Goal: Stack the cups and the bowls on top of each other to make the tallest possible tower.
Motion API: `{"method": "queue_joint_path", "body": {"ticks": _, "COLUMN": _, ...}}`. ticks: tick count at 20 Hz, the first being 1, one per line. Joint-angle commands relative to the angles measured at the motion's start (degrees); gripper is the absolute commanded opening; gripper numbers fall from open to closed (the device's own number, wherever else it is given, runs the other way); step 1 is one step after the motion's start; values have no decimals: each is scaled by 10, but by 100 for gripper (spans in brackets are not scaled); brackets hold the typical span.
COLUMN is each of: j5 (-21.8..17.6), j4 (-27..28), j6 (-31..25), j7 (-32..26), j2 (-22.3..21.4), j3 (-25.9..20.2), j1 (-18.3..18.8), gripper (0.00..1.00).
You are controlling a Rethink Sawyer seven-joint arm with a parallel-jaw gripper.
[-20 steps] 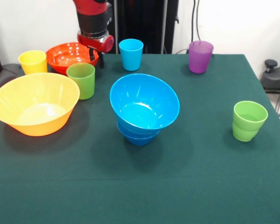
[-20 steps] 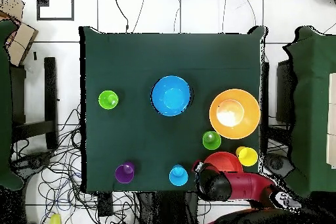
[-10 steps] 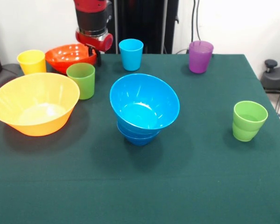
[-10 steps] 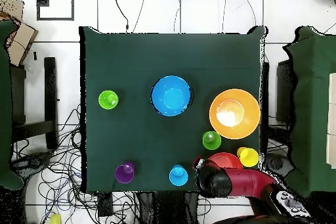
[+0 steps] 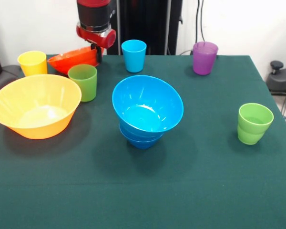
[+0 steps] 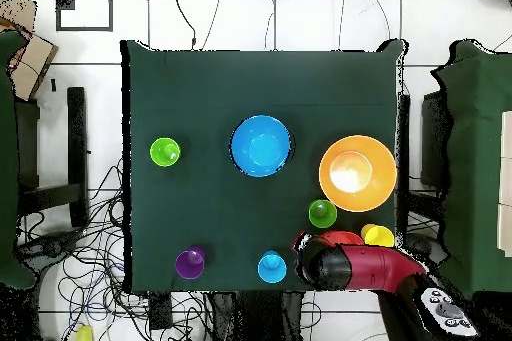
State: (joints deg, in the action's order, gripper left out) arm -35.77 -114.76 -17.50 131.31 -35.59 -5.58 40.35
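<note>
Lifted and tilted since before, orange-red bowl point(image 5: 76, 57) hangs clamped in fingers point(image 5: 96, 53); five cups, four other bowls.

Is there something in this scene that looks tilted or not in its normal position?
Yes. The orange-red bowl at the table's far edge is tipped steeply, with the side under the gripper raised. The stack of blue bowls also leans a little. The cups and the yellow-orange bowl stand level.

The red and black arm comes down at the far left of the desk point(image 5: 205, 200), its hand point(image 5: 96, 51) clamped on the rim of the tilted orange-red flared plastic bowl point(image 5: 76, 58).
</note>
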Motion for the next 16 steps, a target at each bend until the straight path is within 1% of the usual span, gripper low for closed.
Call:
{"method": "queue_joint_path", "body": {"ticks": 1, "j5": 37, "j4": 56, "j6": -57, "j7": -23, "j2": -11, "j3": -76, "j1": -29, "gripper": 0}}
{"method": "queue_joint_path", "body": {"ticks": 5, "j5": 44, "j4": 62, "j6": -67, "j7": -23, "j2": -13, "j3": -76, "j1": -32, "gripper": 0}}
{"method": "queue_joint_path", "body": {"ticks": 8, "j5": 51, "j4": 69, "j6": -79, "j7": -21, "j2": -18, "j3": -74, "j1": -44, "gripper": 0}}
{"method": "queue_joint_path", "body": {"ticks": 11, "j5": 59, "j4": 80, "j6": -97, "j7": -17, "j2": -25, "j3": -64, "j1": -61, "gripper": 0}}
{"method": "queue_joint_path", "body": {"ticks": 16, "j5": 63, "j4": 94, "j6": -118, "j7": 6, "j2": -21, "j3": -35, "j1": -100, "gripper": 0}}
